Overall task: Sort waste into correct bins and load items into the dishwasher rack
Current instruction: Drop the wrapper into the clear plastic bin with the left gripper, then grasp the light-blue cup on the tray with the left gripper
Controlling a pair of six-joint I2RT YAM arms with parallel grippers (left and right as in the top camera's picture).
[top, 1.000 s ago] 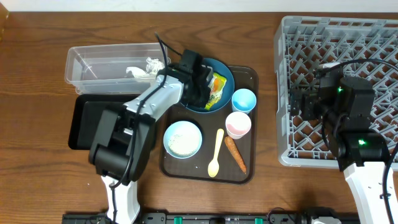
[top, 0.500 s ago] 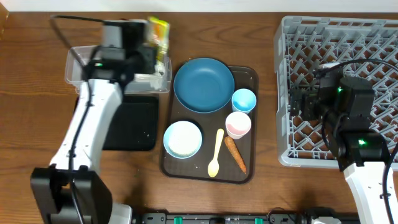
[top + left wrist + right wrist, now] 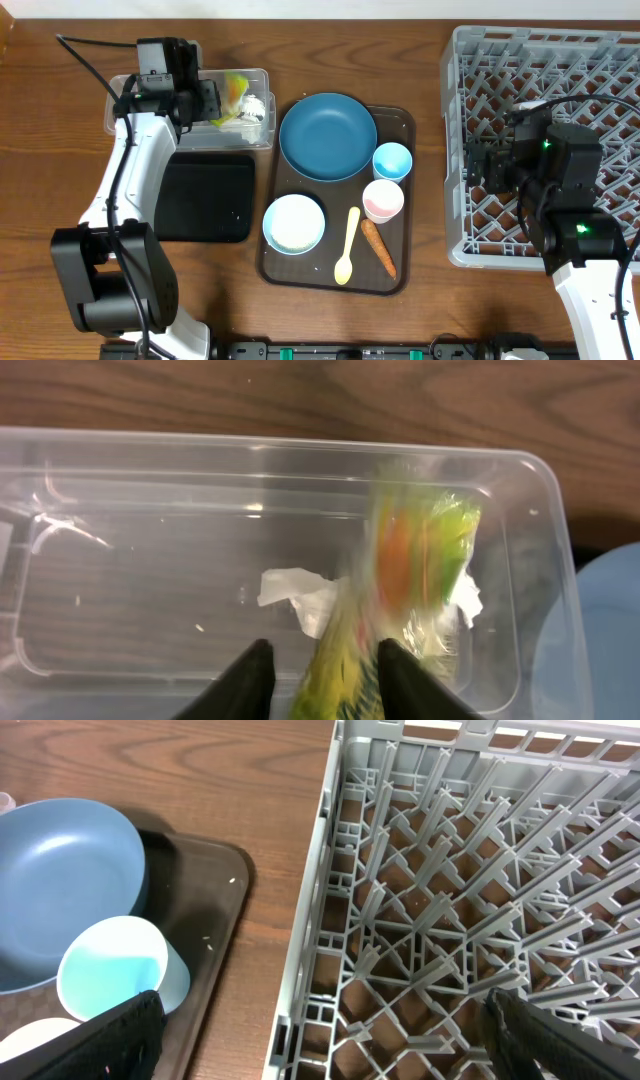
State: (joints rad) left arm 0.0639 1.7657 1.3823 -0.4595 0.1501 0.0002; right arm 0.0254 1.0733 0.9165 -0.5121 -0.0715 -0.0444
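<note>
Two stretches of bare table (image 3: 430,60) lie open: a strip between the serving tray (image 3: 402,122) and the rack (image 3: 560,60), and a wide band down the left edge, beside the clear tub (image 3: 120,590) and the black tray (image 3: 205,195). The tub's right end sits just beside the serving tray's far left corner, and its near wall runs just beside the black tray's far edge. The rack reaches the right border of the overhead view.

Inside the tub, crumpled tissue (image 3: 295,590) lies toward the right end. The wrapper (image 3: 420,550) is over that same end, within the tub's outline, and is blurred in the left wrist view. The black tray carries a few pale specks. On the serving tray rest the blue dish (image 3: 328,135), the light-blue cup (image 3: 392,160), the pink cup (image 3: 383,200), the white bowl (image 3: 294,222), the spoon (image 3: 350,235) and the carrot (image 3: 378,248). The carrot lies just beside the spoon, and the two cups stand close together by the dish's right rim.

The left arm stretches up the left side of the table, and the left gripper (image 3: 320,685) points down into the tub's right half. Its fingers stand apart with the wrapper's lower end between them. Whether they pinch it cannot be told through the blur. The right gripper (image 3: 335,1055) hovers over the rack's left wall, fingers spread wide and empty.
</note>
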